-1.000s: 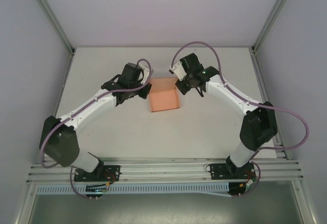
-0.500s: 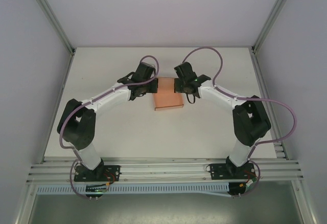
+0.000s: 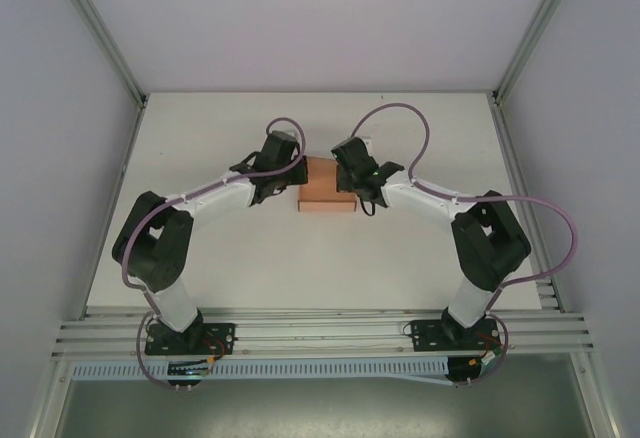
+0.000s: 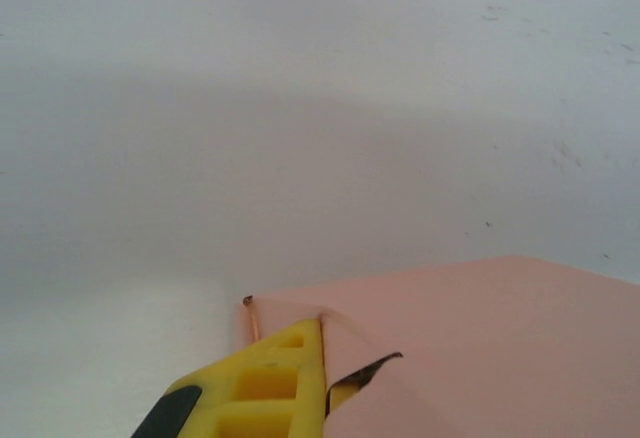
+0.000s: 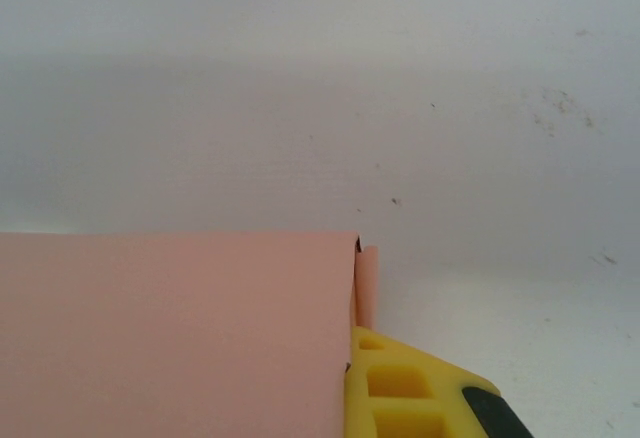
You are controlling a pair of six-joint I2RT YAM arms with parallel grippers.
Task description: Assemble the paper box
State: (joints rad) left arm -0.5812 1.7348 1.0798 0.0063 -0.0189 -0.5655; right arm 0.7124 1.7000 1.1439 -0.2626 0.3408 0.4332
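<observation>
The paper box [image 3: 326, 192] is salmon-pink card standing at the middle of the table between my two grippers. My left gripper [image 3: 292, 180] is at its left end. In the left wrist view that gripper [image 4: 330, 383] is shut on a folded side wall of the box [image 4: 500, 338], with one yellow finger [image 4: 262, 390] showing and the other hidden behind the card. My right gripper [image 3: 346, 180] is at the right end. In the right wrist view it [image 5: 352, 388] is shut on the box wall [image 5: 180, 328], whose card covers all but one yellow finger [image 5: 405, 390].
The white table [image 3: 230, 248] runs out to grey side walls and metal frame posts [image 3: 100, 33]. Purple cables [image 3: 400, 118] loop above both wrists. The arm bases [image 3: 185, 336] sit on the rail at the near edge.
Both wrists have moved lower at the box ends. The box is in about the same place and looks shorter from above.
</observation>
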